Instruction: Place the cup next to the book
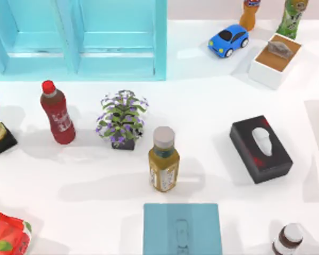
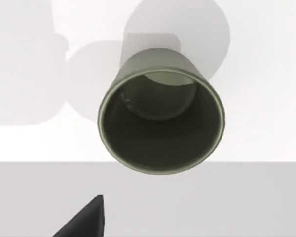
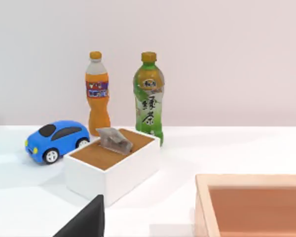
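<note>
Your cup (image 2: 161, 121) sits upright on white table in the left wrist view, seen from above and down into its mouth; it holds nothing. A dark finger tip (image 2: 86, 219) of the left claw pokes in at the edge of that view, apart from the cup, so nothing grips it; whether that claw is spread or pressed together I cannot tell. The book (image 1: 182, 229) lies flat at the near edge of the table in the top view, cover up, and no cup stands beside it. So judge the task as barely begun: you have yet to grasp the cup, carry it and set it down by the book.

Around the book stand a yellow-labelled bottle (image 1: 163, 159) just behind it, a black tissue box (image 1: 261, 149) to its right and a dark bottle (image 1: 287, 240) near the corner. Farther back, a white box (image 1: 274, 61) holds brown filling with a grey scrap on top. The right wrist view shows a wooden tray (image 3: 251, 207), nothing visible in it. The right claw's state I cannot tell either.
</note>
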Robot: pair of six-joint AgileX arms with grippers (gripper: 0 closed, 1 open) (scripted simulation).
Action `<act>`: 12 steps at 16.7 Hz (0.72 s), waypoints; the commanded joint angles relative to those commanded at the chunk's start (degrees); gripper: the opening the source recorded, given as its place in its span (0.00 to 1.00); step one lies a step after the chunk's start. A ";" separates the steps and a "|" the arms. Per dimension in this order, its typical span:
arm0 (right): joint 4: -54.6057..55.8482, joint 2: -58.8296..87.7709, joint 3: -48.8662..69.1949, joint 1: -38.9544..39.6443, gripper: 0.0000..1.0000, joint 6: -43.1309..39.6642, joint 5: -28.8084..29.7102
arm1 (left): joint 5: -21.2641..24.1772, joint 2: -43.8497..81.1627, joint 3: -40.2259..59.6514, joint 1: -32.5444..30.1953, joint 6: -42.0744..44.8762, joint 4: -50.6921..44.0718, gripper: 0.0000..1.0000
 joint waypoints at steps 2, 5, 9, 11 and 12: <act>0.00 0.00 0.00 0.00 1.00 0.00 0.00 | 0.02 0.78 -2.05 0.04 0.03 2.80 1.00; 0.00 0.00 0.00 0.00 1.00 0.00 0.00 | 0.02 2.57 -6.66 0.13 0.15 9.24 1.00; 0.00 0.00 0.00 0.00 1.00 0.00 0.00 | 0.03 5.11 -13.09 0.28 0.34 18.33 1.00; 0.00 0.00 0.00 0.00 1.00 0.00 0.00 | 0.03 5.84 -14.94 0.32 0.40 20.80 1.00; 0.00 0.00 0.00 0.00 1.00 0.00 0.00 | 0.03 5.93 -15.23 0.31 0.38 21.17 1.00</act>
